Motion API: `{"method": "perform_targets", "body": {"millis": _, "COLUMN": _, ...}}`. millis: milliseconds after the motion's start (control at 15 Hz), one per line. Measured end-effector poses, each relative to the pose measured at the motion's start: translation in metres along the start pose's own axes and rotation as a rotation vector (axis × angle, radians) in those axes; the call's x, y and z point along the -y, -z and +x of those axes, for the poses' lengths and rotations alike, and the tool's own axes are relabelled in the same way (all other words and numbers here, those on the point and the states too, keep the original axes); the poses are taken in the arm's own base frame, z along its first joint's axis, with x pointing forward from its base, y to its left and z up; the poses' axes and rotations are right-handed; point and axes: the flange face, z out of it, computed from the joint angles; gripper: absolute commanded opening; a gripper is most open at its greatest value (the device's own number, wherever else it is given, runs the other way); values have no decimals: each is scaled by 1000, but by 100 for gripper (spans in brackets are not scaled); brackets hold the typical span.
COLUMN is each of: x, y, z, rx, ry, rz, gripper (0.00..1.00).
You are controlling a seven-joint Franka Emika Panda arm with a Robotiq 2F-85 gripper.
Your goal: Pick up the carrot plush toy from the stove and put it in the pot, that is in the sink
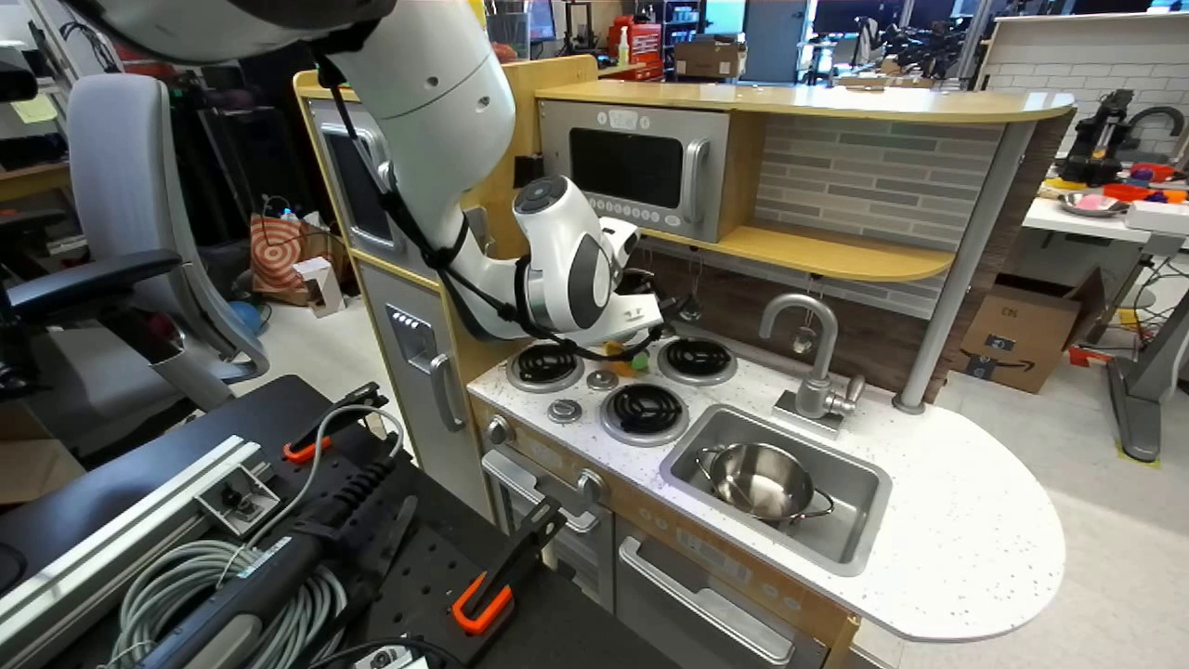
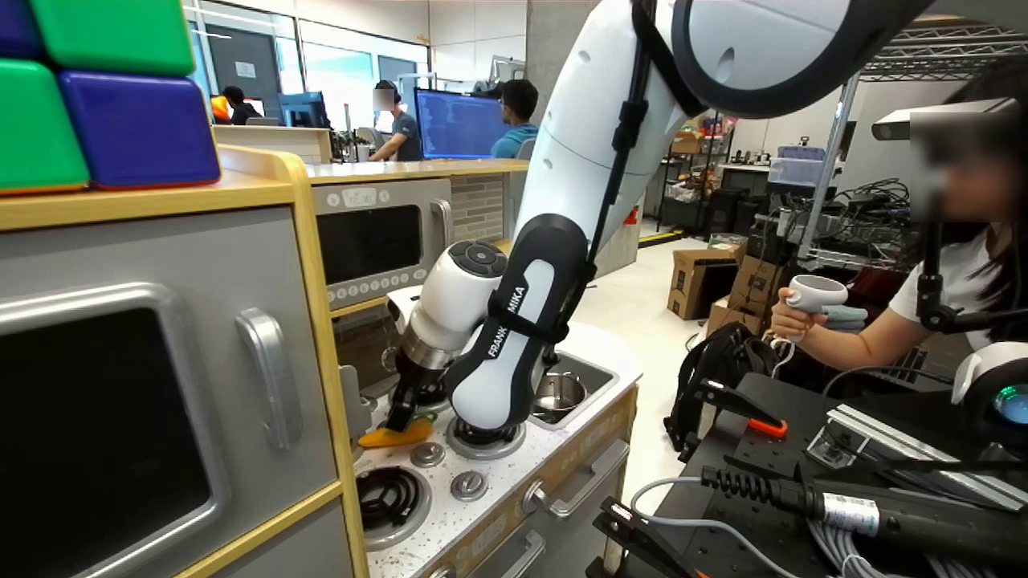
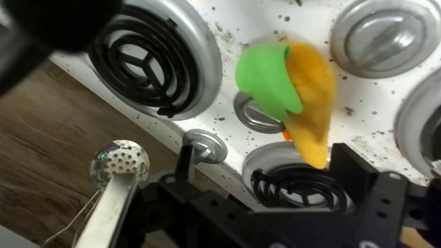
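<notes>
Gripper (image 3: 264, 160): spread wide, likely to straddle carrot toy (image 3: 308, 100) at its one o'clock, wrist view. Pot (image 1: 762, 478): in sink (image 1: 853, 522), presumed receptacle.

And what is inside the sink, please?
The steel pot is inside the sink. Whatever lies directly beneath the pot is covered by it, so I cannot tell what is there.

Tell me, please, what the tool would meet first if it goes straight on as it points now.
Most likely the carrot; depth is unclear, so the tool might reach the stove first.
</notes>
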Motion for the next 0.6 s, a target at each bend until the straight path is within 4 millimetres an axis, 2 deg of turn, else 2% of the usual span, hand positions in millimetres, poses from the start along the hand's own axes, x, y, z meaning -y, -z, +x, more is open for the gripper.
{"method": "perform_targets", "body": {"millis": 200, "x": 6, "y": 0, "z": 4, "rx": -20, "ry": -52, "rz": 39, "gripper": 100}}
{"method": "perform_targets", "body": {"millis": 533, "x": 17, "y": -7, "z": 1, "rx": 37, "ry": -97, "rz": 114, "gripper": 100}}
{"method": "perform_targets", "body": {"millis": 600, "x": 19, "y": -9, "z": 0, "rx": 48, "ry": -101, "rz": 126, "gripper": 75}}
